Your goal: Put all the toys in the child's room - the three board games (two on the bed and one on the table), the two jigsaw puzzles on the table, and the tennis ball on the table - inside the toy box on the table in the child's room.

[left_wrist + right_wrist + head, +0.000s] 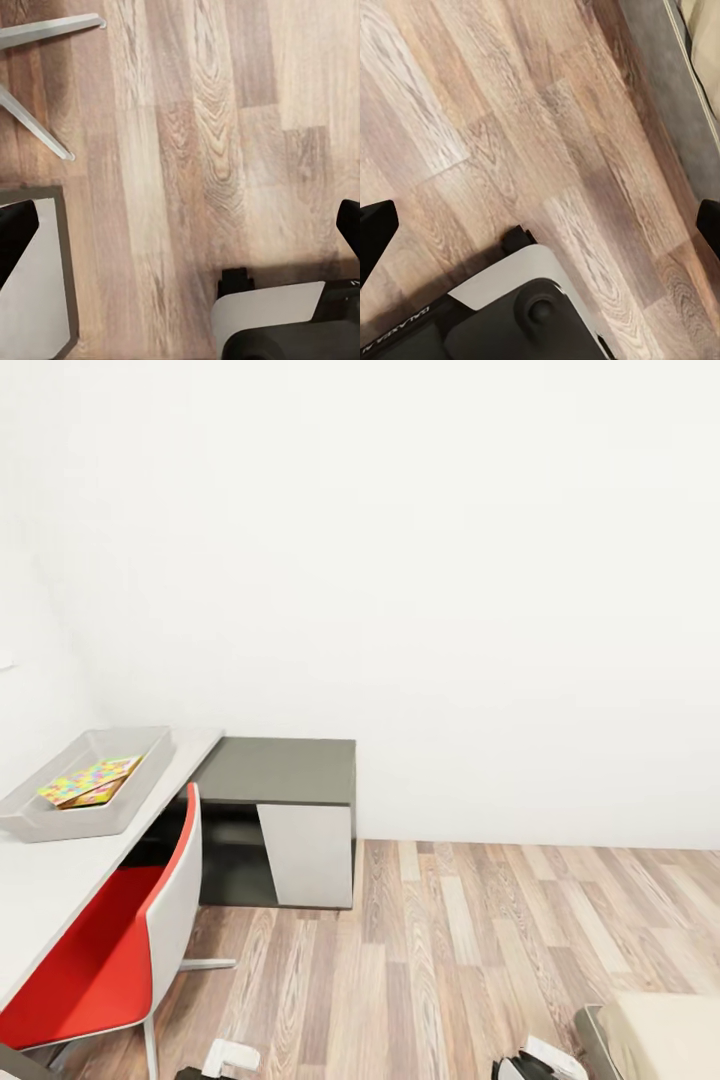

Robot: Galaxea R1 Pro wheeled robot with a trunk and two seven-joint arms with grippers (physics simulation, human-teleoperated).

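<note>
1. Head view: toy box (60,815) on table (60,880), far left; jigsaw puzzles (88,781) already inside. Bed (665,1035) corner low right. Chair (110,950) blocking the table edge.
2. Left wrist view: left gripper (180,229) spread wide, empty, over floor (187,135).
3. Right wrist view: right gripper (540,229) apart, empty. Games likely light, stiff, slick; best pinched across a short edge.

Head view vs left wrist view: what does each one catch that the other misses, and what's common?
Head only: the toy box on the table, colourful jigsaw puzzles inside it, the red chair, the dark side unit, the white wall, a corner of the bed.
Left wrist only: the open left gripper over bare floor, the robot's base.
Both: wood floor and the chair's metal legs.
</note>
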